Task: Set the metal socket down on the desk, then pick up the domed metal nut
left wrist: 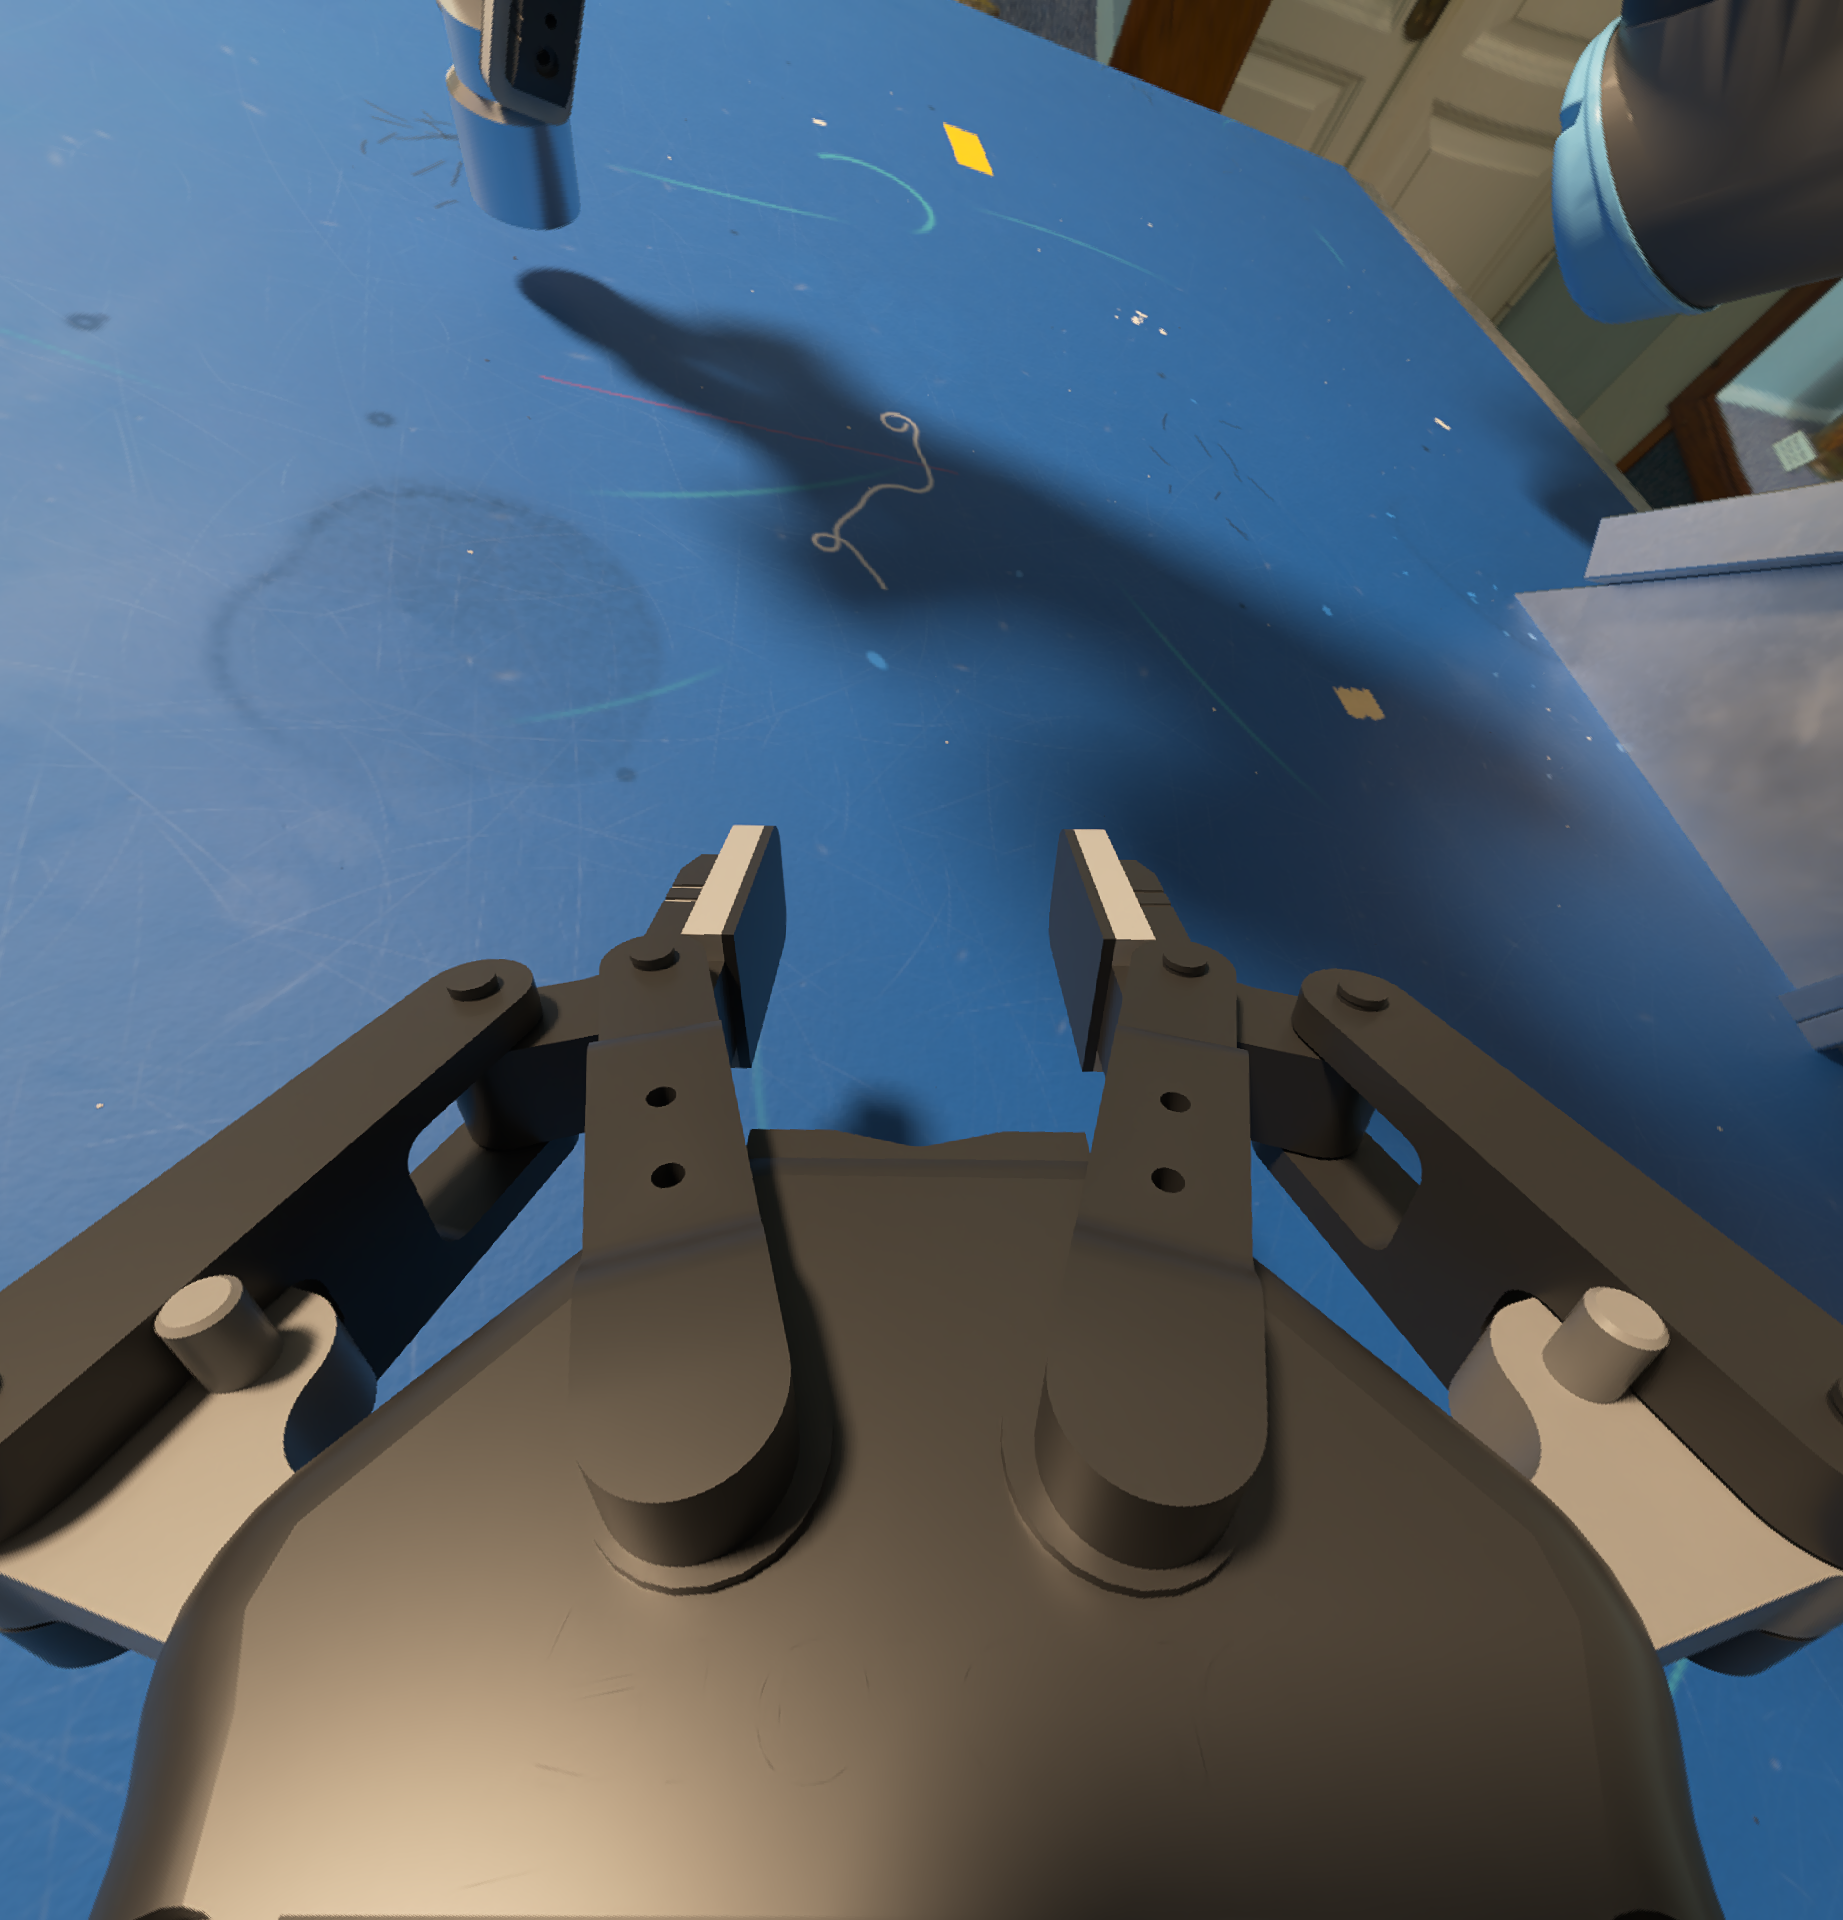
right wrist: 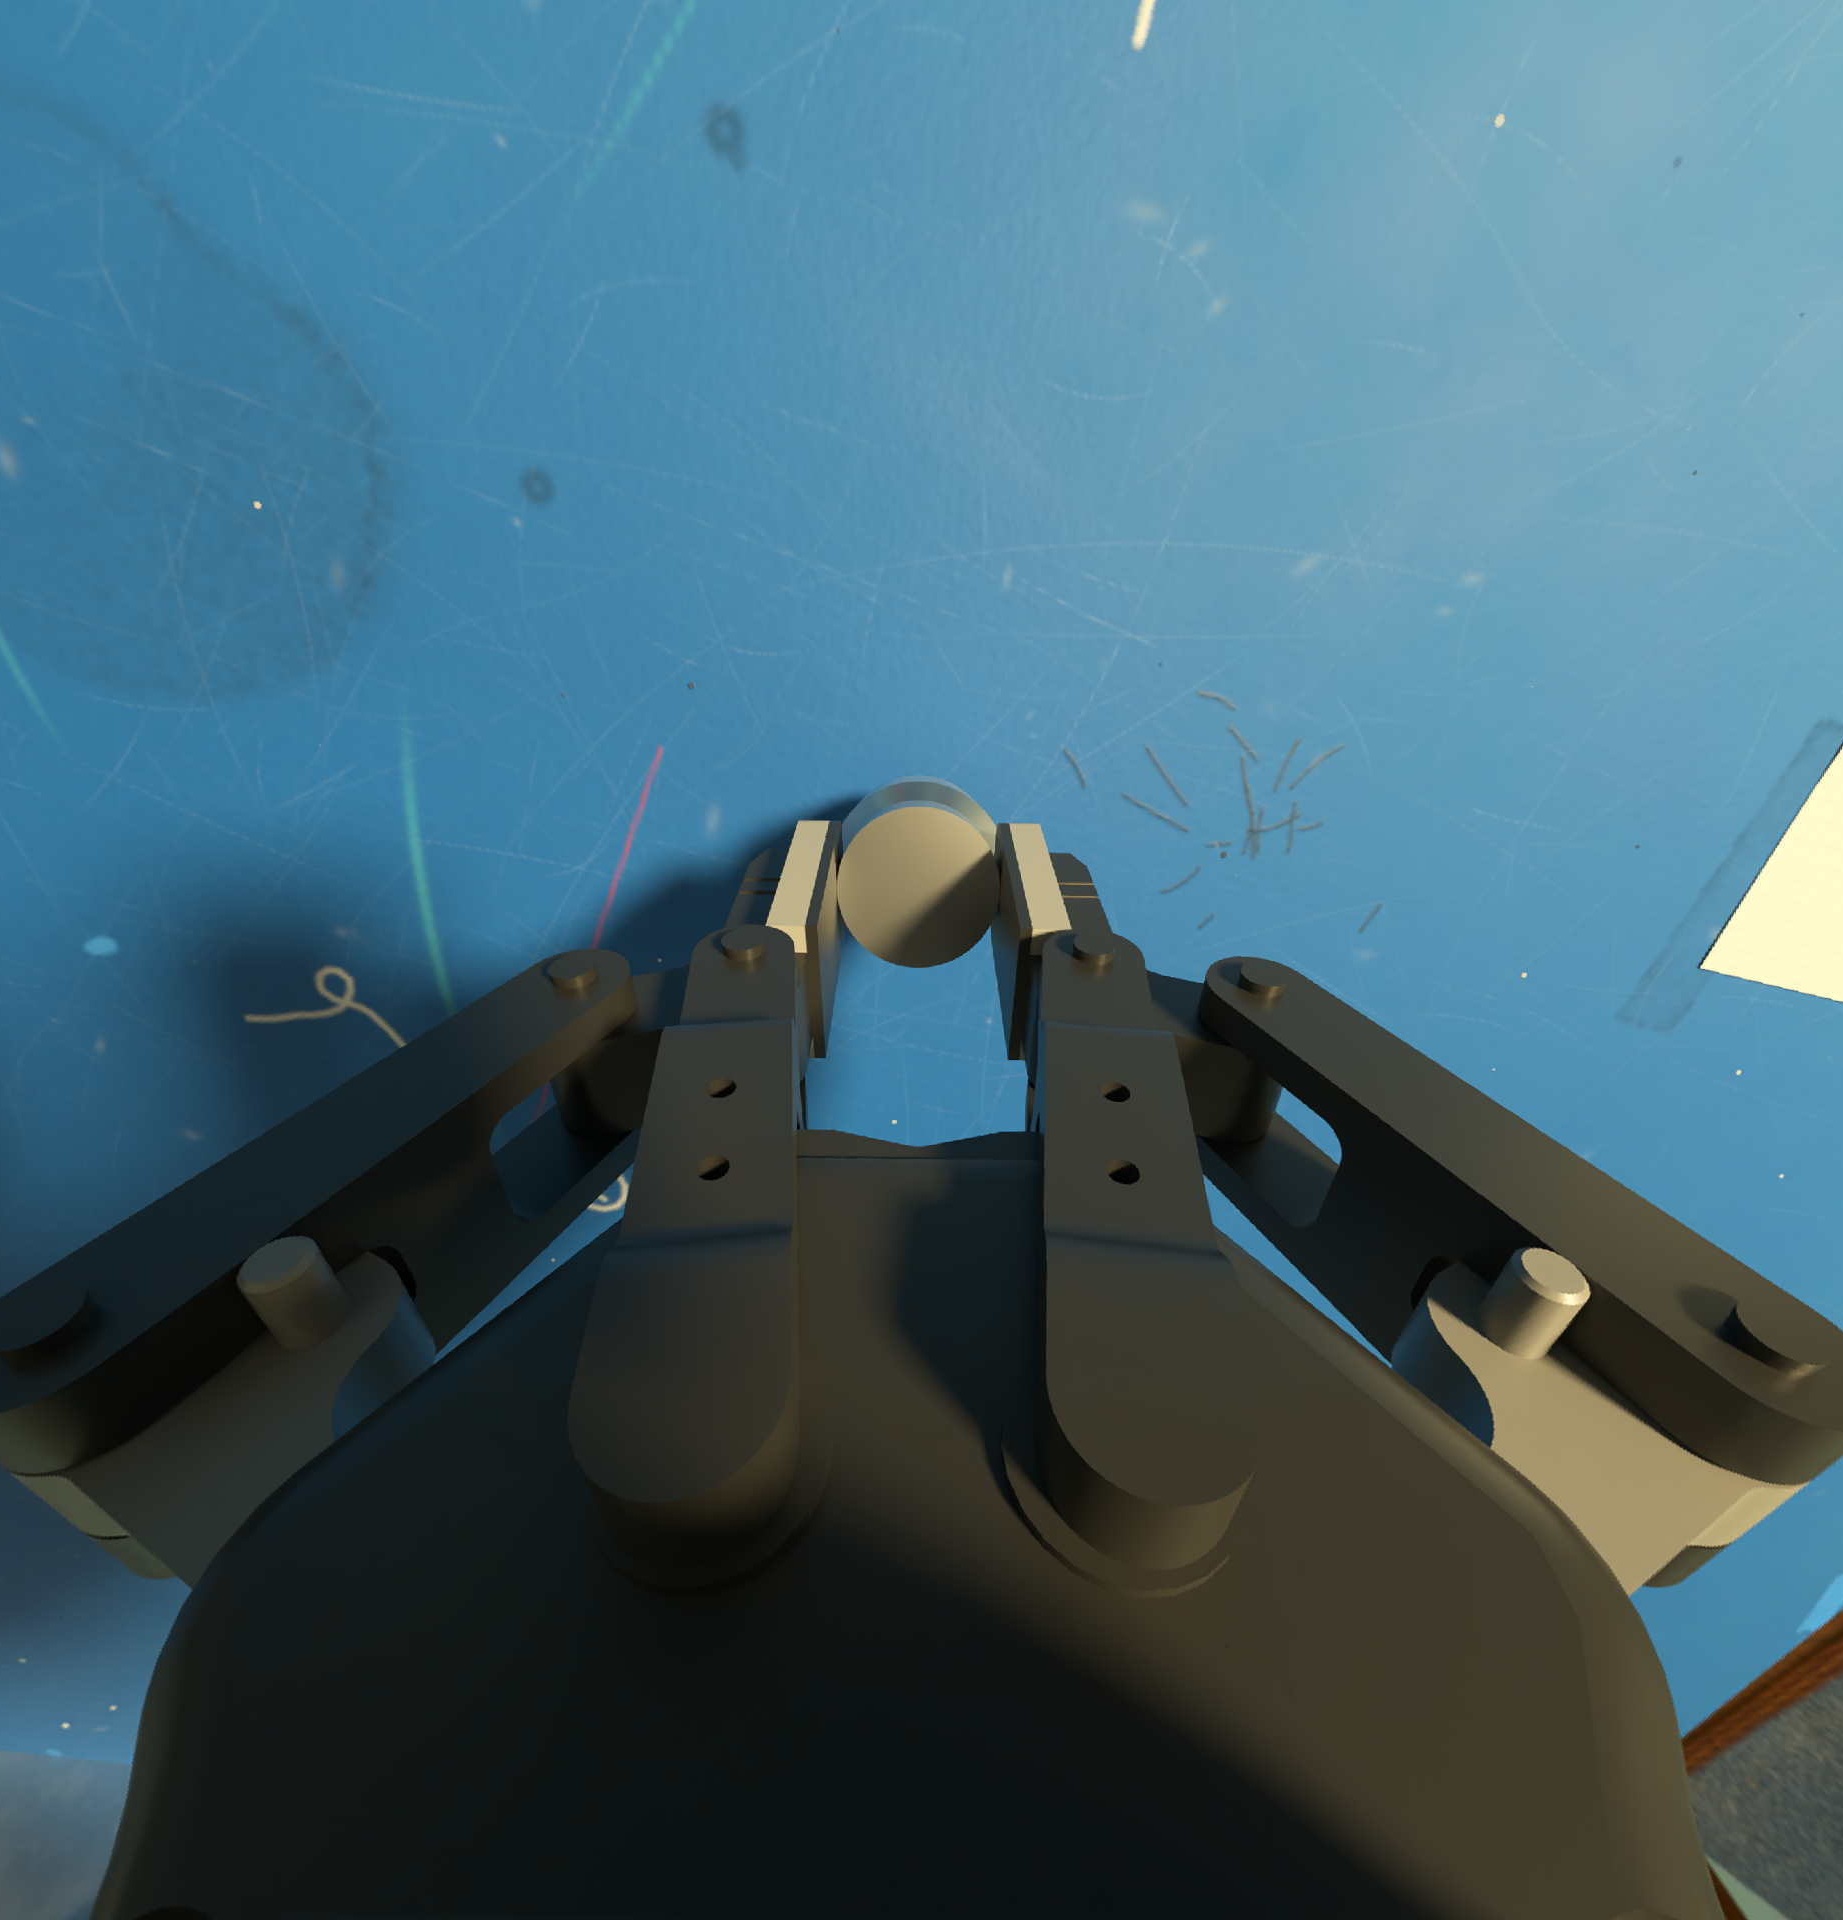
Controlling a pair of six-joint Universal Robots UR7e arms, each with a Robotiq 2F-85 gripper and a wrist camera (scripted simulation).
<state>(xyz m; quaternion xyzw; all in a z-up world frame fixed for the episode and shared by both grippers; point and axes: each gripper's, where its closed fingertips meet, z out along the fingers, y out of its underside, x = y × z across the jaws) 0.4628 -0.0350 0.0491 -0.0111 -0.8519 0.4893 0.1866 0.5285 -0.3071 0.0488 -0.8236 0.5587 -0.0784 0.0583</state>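
My right gripper (right wrist: 917, 883) is shut on the metal socket (right wrist: 917, 894), a short grey cylinder whose flat round end faces the camera. In the left wrist view the same socket (left wrist: 522, 171) hangs upright from the right gripper's fingers (left wrist: 527, 52) at the top left, above the blue desk (left wrist: 481, 623), with its shadow below it. My left gripper (left wrist: 917, 935) is open and empty above the desk. The domed metal nut is not in either view.
The desk is scratched and scribbled. A yellow diamond mark (left wrist: 967, 148) lies far back. A grey block (left wrist: 1748, 727) stands at the desk's right edge. A pale sheet (right wrist: 1821, 914) lies at the right. The right arm (left wrist: 1727, 156) is overhead.
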